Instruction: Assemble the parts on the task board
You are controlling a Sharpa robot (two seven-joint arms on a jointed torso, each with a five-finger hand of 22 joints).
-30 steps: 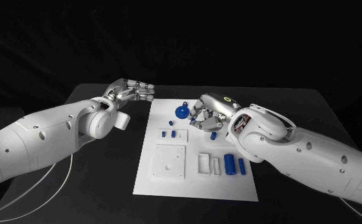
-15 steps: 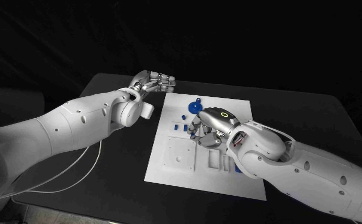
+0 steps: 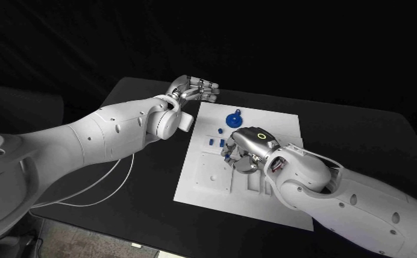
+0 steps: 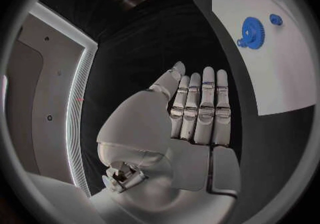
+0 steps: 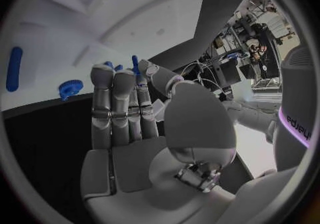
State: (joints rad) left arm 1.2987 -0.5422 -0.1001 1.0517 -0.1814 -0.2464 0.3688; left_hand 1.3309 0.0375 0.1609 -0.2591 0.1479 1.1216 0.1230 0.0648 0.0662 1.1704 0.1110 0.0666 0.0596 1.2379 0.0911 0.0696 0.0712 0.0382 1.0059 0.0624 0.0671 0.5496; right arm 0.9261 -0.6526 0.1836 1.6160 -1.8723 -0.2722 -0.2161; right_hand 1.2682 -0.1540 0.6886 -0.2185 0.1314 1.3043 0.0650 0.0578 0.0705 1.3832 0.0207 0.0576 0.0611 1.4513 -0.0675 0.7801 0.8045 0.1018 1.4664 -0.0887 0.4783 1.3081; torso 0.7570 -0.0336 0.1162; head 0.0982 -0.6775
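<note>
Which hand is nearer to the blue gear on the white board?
The right hand, just in front of the blue gear over the task board. The left hand is off the board's far left corner.

We are in a robotics lab, or something close to one. A black counter [image 3: 348, 125] stands against a dark backdrop and carries a white task board [image 3: 269, 122] with small blue parts. Beyond it, the right wrist view shows cluttered equipment and cables [image 5: 223, 72] in a lit room.
</note>
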